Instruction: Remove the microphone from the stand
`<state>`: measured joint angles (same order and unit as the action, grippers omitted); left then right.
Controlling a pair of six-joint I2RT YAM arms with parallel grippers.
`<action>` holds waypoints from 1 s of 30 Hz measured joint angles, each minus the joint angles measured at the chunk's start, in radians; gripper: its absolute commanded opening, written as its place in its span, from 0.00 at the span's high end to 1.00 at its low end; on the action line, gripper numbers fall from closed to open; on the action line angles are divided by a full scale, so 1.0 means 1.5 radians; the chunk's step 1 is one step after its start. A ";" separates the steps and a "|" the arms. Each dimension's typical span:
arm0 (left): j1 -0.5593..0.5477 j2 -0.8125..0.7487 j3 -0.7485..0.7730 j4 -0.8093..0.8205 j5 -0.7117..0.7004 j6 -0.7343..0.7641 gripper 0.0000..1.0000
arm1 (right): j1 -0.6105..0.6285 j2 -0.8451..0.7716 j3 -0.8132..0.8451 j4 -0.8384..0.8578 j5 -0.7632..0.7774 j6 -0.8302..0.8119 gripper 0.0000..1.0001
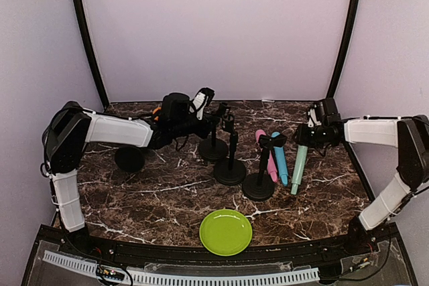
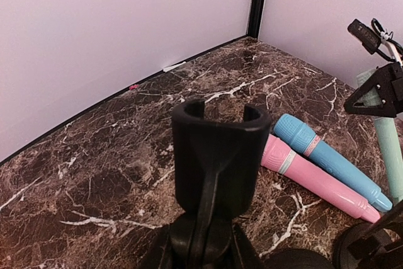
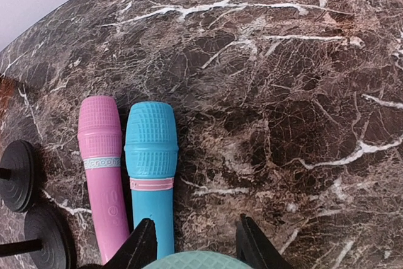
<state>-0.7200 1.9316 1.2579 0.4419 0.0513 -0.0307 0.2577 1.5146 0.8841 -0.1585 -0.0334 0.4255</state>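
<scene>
The mint microphone hangs tilted on the right, off the three stands, with its upper end pinched in the right pincer. A pink microphone and a blue microphone lie side by side on the bench. The left pincer is at the far stand's empty clip; I cannot tell whether it is spread or pressed together.

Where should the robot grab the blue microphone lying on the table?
Probably the slim handle of the blue microphone, below its pink band, coming straight down from above with the jaws across it. It lies flat, and the handle is narrower than the head, leaving a small gap beside the pink microphone. The right gripper holds the mint microphone.
</scene>
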 measured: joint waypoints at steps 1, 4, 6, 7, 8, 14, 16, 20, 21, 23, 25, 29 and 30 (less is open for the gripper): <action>0.000 0.004 0.001 0.005 0.002 0.000 1.00 | -0.003 0.014 0.000 0.013 -0.003 0.005 1.00; 0.002 0.010 0.007 0.009 0.010 0.000 1.00 | -0.009 0.048 0.000 0.041 -0.012 0.022 0.98; 0.003 0.015 0.011 0.010 0.011 0.000 0.98 | -0.012 0.066 0.000 0.056 -0.017 0.031 0.96; 0.003 0.017 0.011 0.011 0.011 0.001 0.96 | -0.012 0.075 0.000 0.061 -0.021 0.035 0.94; 0.003 0.018 0.011 0.011 0.010 0.000 0.92 | -0.012 0.081 0.000 0.064 -0.026 0.040 0.93; 0.003 0.021 0.009 0.018 0.008 -0.003 0.71 | -0.012 0.104 0.000 0.082 -0.049 0.058 0.84; 0.003 0.021 0.004 0.025 0.006 -0.007 0.66 | -0.012 0.112 0.001 0.087 -0.056 0.066 0.78; 0.003 0.021 -0.005 0.040 0.002 -0.012 0.56 | -0.012 0.125 0.002 0.092 -0.067 0.079 0.67; 0.003 0.020 -0.007 0.042 0.002 -0.012 0.52 | -0.012 0.127 0.002 0.092 -0.068 0.082 0.65; 0.003 0.019 -0.008 0.047 0.001 -0.013 0.47 | -0.013 0.129 0.002 0.092 -0.070 0.085 0.61; 0.003 0.016 -0.012 0.054 0.000 -0.015 0.42 | -0.013 0.130 0.002 0.092 -0.071 0.088 0.57; 0.003 -0.001 -0.019 0.058 -0.003 -0.018 0.35 | -0.013 0.139 0.001 0.102 -0.062 0.081 0.48; 0.003 -0.009 -0.022 0.059 -0.005 -0.018 0.33 | -0.013 0.144 0.001 0.109 -0.056 0.079 0.45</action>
<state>-0.7155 1.9182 1.2251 0.5304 0.0437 -0.0570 0.2375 1.7309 0.8860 0.0044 -0.1173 0.5434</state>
